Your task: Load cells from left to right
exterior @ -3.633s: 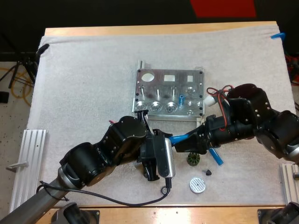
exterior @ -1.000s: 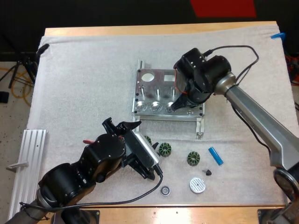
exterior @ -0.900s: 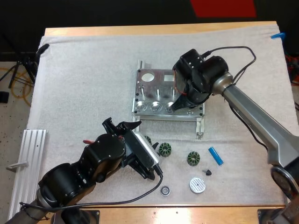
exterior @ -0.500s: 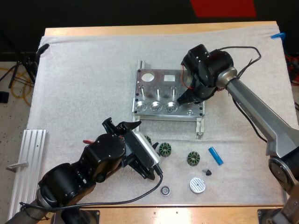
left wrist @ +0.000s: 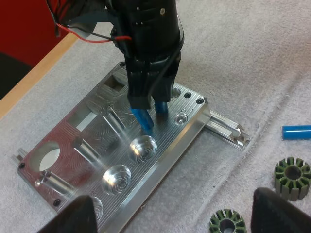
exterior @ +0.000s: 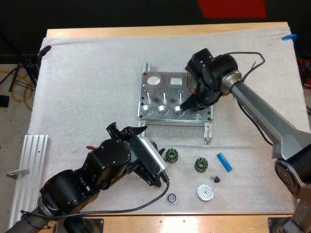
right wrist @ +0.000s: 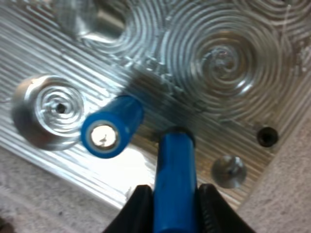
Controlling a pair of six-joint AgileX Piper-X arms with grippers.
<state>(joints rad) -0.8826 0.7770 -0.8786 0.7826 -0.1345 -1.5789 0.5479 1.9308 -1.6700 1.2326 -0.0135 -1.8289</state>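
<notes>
Since the earliest frame, right arm has swung away from the left gripper [exterior: 143, 145] and out over the metal fixture [exterior: 156, 93]; over the latest step its head edges slightly leftward. Left arm has drawn back and sits unchanged through the later frames

Right gripper [exterior: 186, 105]: clenched on a blue cylinder [right wrist: 175, 174], fingers [right wrist: 140, 209] pressing it from both sides. Cylinder's long axis runs straight out along the fingers, far end pointing down at the fixture's face and touching it. Just beside that tip stands a second blue cell [right wrist: 109, 131], seen end-on, bright metal cap facing the gripper, a raised round boss [right wrist: 51, 111] on its other side

Left wrist view gives the side-on picture: both blue pieces under the right gripper [left wrist: 151, 99], one upright, one leaning; which is the held one I cannot tell there. High view hides the grip under the gripper's body

Left gripper: released, pads [left wrist: 81, 216] wide apart, clear of everything, aimed at the fixture. Just ahead and to its right, green-black stator rings [exterior: 171, 155]. Further right, a loose blue cell [exterior: 223, 161] flat on the white mat [exterior: 87, 73], long axis diagonal, well apart from the right gripper. Near it a small dark cone [exterior: 216, 178] and a round silver disc [exterior: 205, 192]
</notes>
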